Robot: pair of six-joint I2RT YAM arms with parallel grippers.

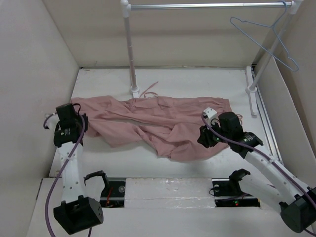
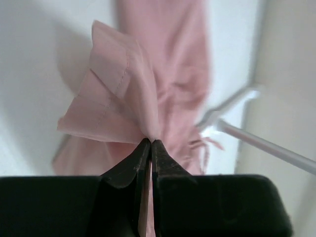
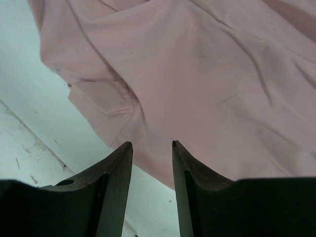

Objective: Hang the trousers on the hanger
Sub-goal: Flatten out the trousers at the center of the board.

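The left end effector is clenched on a hemmed fold at the left end of the trousers. The right end effector is released, its jaws parted just above the cloth's near right edge and gripping nothing. The trousers lie crumpled on the worktop, their long axis running left to right between the two arms. Farthest off, the hanger hangs from the rail at the far right, well apart from the cloth. The right arm is nearer it, so the cloth likely has to travel away and rightward.
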